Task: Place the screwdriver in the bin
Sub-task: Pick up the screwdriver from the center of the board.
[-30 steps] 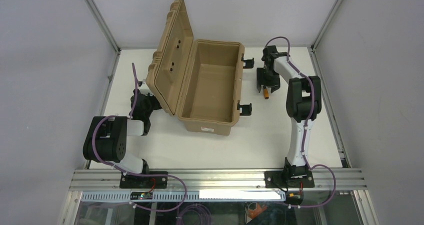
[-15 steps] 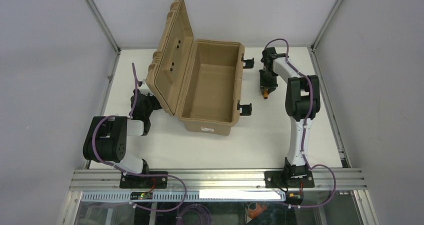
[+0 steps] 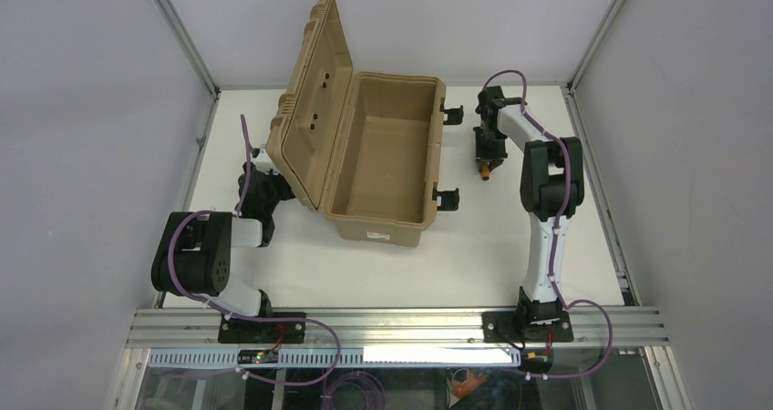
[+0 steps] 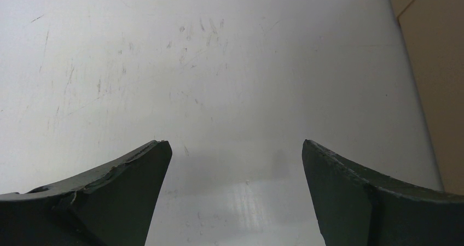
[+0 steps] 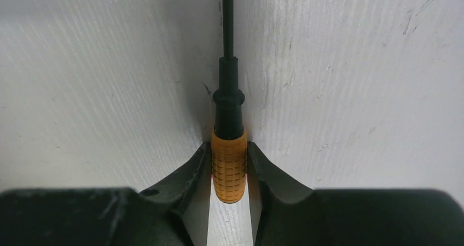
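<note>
At far left, the left gripper (image 4: 235, 147) stood released, fingers wide apart over the white table (image 3: 365, 273). Centrally, the tan bin (image 3: 378, 229) sat with its lid raised. Right of it, the right gripper (image 5: 228, 157) was clenched on the screwdriver (image 5: 228, 106), which showed a ribbed orange handle, black collar and thin black shaft, and lay low on the table

Lab test cell: white table (image 3: 474, 255), aluminium frame (image 3: 401, 323).
</note>
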### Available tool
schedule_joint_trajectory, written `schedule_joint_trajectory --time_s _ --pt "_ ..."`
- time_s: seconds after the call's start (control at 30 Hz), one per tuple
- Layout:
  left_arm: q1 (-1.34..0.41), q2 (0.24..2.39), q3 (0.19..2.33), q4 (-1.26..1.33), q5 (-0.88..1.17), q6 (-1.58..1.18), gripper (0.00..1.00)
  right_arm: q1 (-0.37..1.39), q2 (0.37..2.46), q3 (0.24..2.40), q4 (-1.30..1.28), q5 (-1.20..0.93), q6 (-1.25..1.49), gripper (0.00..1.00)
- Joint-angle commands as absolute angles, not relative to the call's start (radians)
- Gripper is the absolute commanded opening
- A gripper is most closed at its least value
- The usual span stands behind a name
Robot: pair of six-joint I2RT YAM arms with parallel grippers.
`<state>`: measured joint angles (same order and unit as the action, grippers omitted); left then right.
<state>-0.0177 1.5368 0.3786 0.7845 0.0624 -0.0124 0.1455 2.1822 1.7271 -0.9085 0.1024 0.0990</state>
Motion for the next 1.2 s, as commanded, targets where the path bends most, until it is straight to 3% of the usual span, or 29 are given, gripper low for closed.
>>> schedule_joint_trajectory --time_s 0.0,1.17 --pt "-0.012 1.506 0.374 0.822 0.084 -0.023 0.99 0.138 2.125 1.696 -0.885 0.138 0.11 0.0" --pt "-0.012 1.506 0.374 0.822 0.083 -0.023 0.99 0.129 1.702 1.701 -0.938 0.019 0.209 0.0"
